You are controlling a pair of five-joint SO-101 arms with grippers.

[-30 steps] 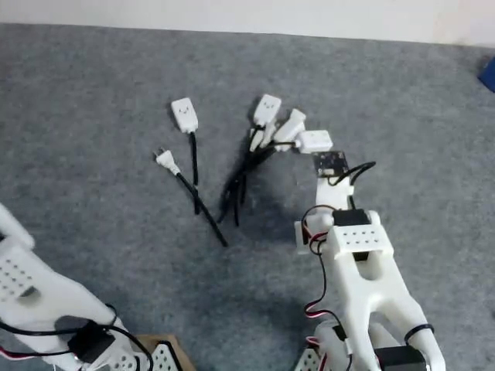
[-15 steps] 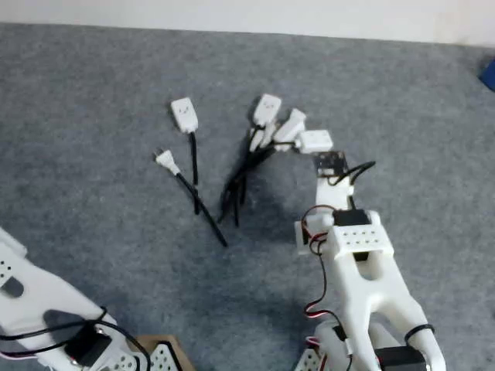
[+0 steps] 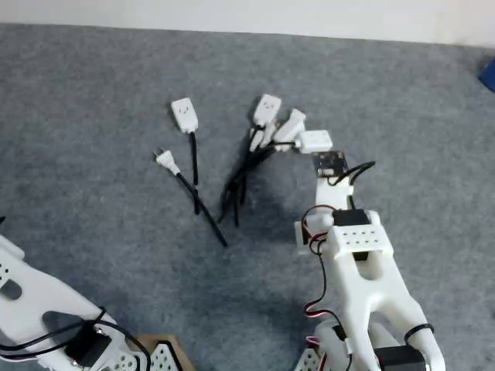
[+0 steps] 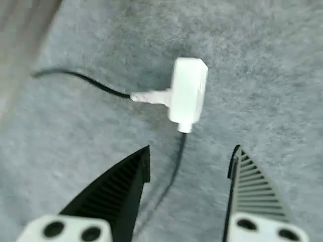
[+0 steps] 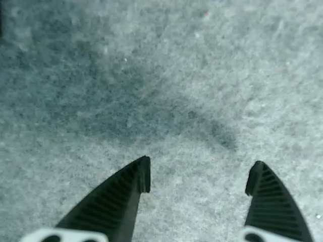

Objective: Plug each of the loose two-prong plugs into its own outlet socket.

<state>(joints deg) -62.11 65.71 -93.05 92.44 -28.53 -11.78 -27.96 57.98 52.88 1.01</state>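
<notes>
fuzzy grey felt covered the desk (image 3: 93, 69), and on it i counted four boxy white sockets: a lone socket (image 3: 184, 114) off by itself, and three bunched sockets (image 3: 291, 124) fanned out just beyond the right arm (image 3: 360, 247). one loose plug (image 3: 164, 159), small and white with two thin prongs, lay near the lone socket but apart from it, unplugged. thin black cords (image 3: 232, 189) trailed from the lot and crossed mid-desk. two arms were on show. the left claw (image 4: 191, 151) was spread wide, its ribbed black fingers framing a rounded white socket block (image 4: 189, 96) ahead, gripping nothing. the right claw (image 5: 202, 161) was spread too, over plain felt and a dark shadow. since a second ago the left arm (image 3: 35, 297) had sunk lower toward the near corner. the right arm, plug and sockets hadn't budged.
</notes>
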